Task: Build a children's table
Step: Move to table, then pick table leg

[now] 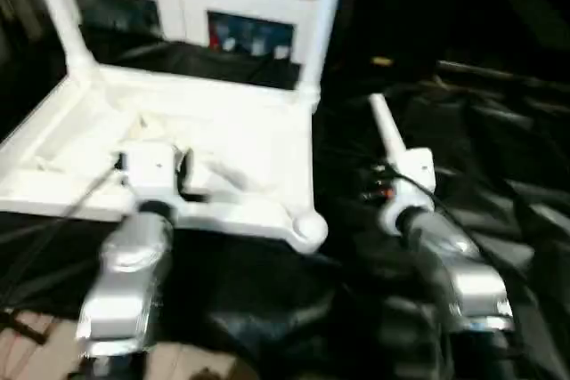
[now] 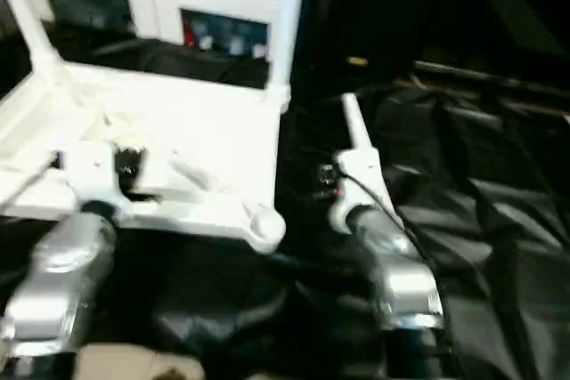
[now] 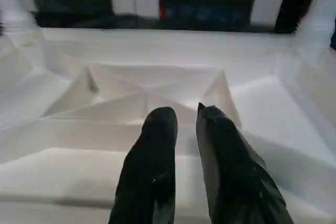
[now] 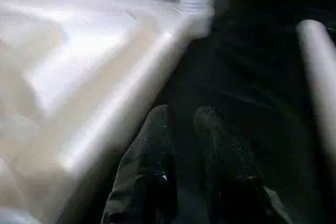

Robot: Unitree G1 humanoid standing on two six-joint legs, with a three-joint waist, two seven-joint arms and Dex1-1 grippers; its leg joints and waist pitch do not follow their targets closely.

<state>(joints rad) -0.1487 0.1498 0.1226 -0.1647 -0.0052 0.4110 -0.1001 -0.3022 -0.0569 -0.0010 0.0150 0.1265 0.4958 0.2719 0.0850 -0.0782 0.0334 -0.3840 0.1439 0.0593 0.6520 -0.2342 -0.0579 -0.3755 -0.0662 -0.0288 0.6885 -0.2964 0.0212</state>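
The children's table top [image 1: 223, 144] lies upside down on black sheeting [image 2: 499, 220], ribbed underside up, with two legs [image 1: 325, 15] standing in its far corner sockets and a loose leg [image 1: 385, 126] on the sheeting just off its right edge. The left pincer [image 3: 184, 129] hovers over the ribbed underside, fingers [image 3: 155, 150] a narrow gap apart, pinching nothing. The right pincer [image 4: 181, 124], likewise slightly spread and empty, hangs over the sheeting between the top's right edge and the loose leg.
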